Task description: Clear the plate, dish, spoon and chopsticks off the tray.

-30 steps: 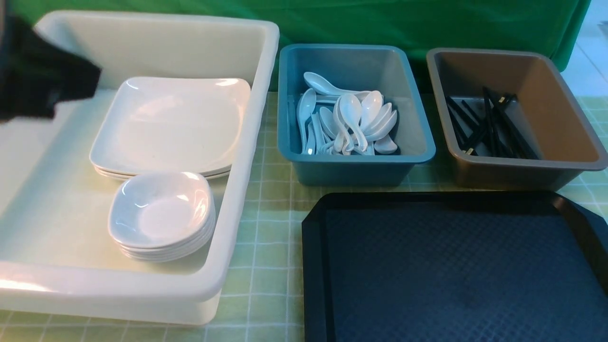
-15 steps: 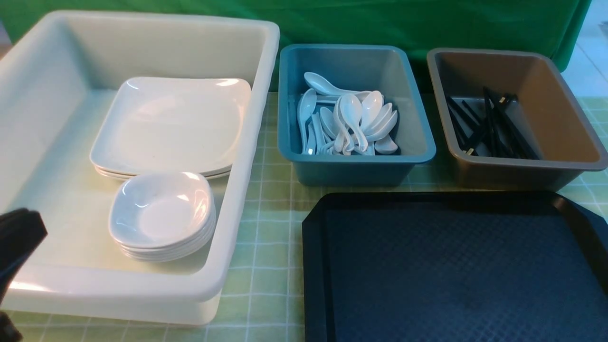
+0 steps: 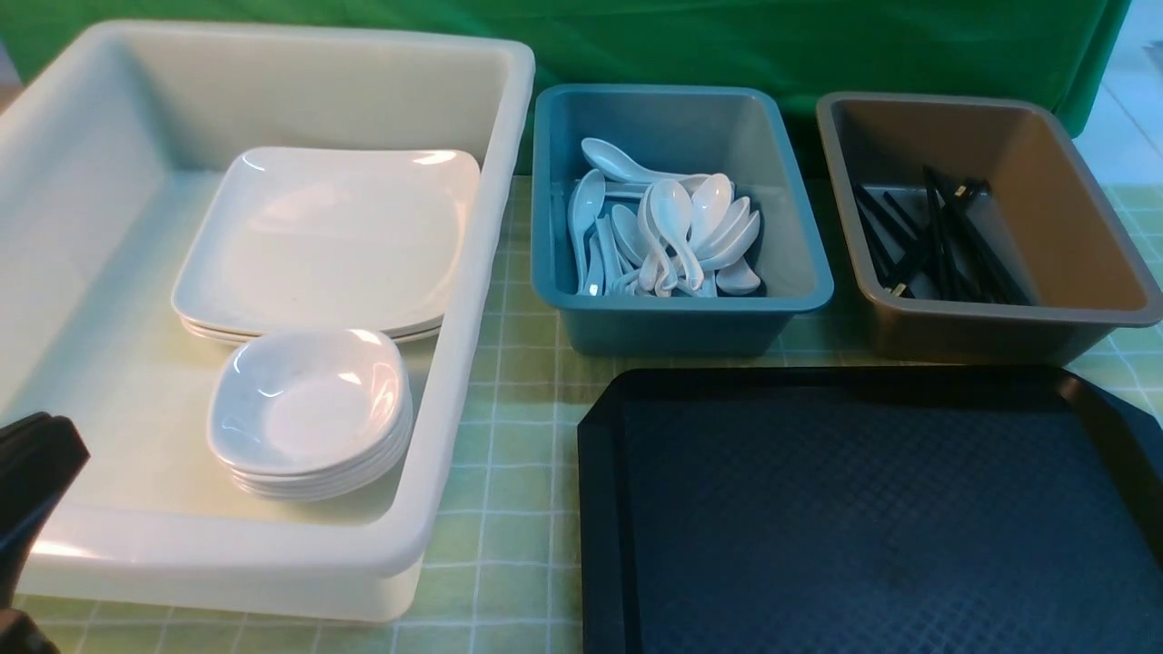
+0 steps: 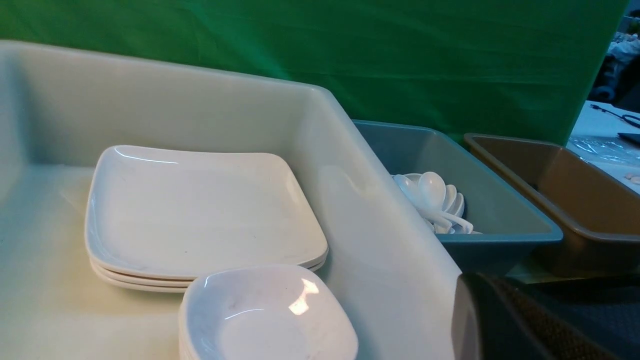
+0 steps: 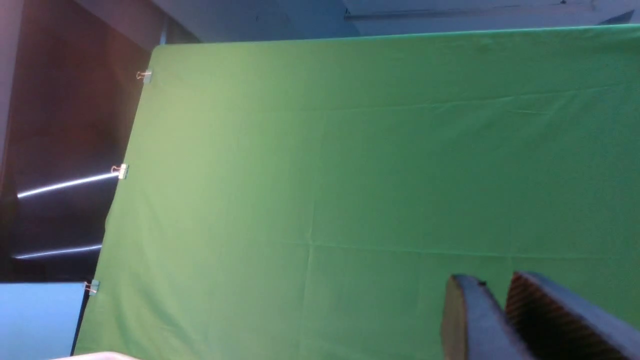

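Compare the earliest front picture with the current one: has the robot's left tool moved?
Yes. The black left tool has dropped from the far left corner of the large white rectangular plastic bin to its near left corner, toward the camera.

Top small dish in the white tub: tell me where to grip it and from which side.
Pinch the small dish's raised near rim from above, probably at the tub's open middle; the plates crowd its far edge and the right wall stands close.

Green-checked table (image 3: 509,381) carries white tub (image 3: 454,363), two bins, tray (image 3: 600,509).
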Available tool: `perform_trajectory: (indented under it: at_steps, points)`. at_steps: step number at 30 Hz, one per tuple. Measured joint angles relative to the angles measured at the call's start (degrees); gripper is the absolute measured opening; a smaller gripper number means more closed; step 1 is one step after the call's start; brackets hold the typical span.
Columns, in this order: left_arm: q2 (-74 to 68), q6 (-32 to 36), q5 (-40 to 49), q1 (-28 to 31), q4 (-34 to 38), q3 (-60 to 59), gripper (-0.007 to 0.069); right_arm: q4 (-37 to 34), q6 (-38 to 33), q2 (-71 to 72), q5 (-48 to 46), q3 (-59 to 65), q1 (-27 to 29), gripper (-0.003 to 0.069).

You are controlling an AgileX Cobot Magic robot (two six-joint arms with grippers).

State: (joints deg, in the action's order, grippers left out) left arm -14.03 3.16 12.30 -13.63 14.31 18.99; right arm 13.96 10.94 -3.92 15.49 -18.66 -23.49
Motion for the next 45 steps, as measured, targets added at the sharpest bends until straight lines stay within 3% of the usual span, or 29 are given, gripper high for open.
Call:
perform_trajectory:
  at_steps: [8,12,18,22,29,45]
  points:
    - [0.0,0.0,0.0,0.0,-0.2,0.0,-0.0018,0.0,0.1,0.0,0.1,0.0,0.0,0.0124]
    - [1.1,-0.1,-1.0,0.4,-6.6,-0.5,-0.0018,0.0,0.1,0.0,0.1,0.0,0.0,0.0134]
    - [8.5,-0.4,-8.5,10.0,-11.9,-10.4,-0.0018,0.0,0.1,0.0,0.1,0.0,0.0,0.0147]
    - [13.0,-0.4,-8.5,14.4,-12.9,-18.4,-0.0018,0.0,0.1,0.0,0.1,0.0,0.0,0.0157]
    - [14.0,-0.3,-0.2,14.3,-13.4,-19.4,-0.0018,0.0,0.1,0.0,0.1,0.0,0.0,0.0176]
    - [14.0,-0.3,0.2,14.3,-13.5,-19.4,-0.0018,0.0,0.1,0.0,0.1,0.0,0.0,0.0214]
